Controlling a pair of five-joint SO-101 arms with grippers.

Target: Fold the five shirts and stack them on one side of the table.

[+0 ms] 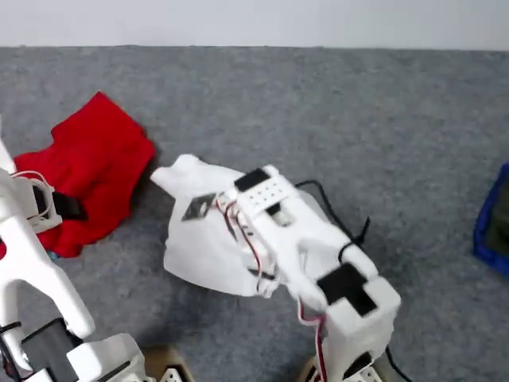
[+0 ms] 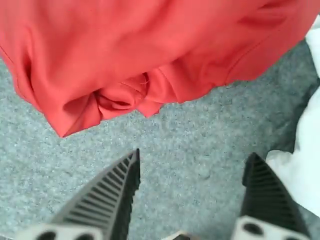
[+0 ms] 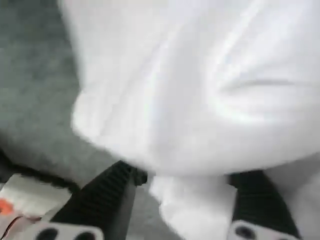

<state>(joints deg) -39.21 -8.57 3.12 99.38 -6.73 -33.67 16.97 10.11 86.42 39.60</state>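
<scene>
Left gripper [image 2: 194, 156], fingers apart, is held short of the red shirt [image 2: 150, 45] beyond its tips. A white shirt [image 3: 200, 90] is straddled by the spread fingers of the right gripper [image 3: 187, 172], apparently for grasping.

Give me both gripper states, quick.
Left gripper: open, empty, near the red shirt.
Right gripper: open, white shirt fabric between its jaws.

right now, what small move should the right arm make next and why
Probably close the right gripper: its fingers stand open with a fold of the white shirt between them, and that shirt lies crumpled, not yet folded, beside the red shirt.
</scene>
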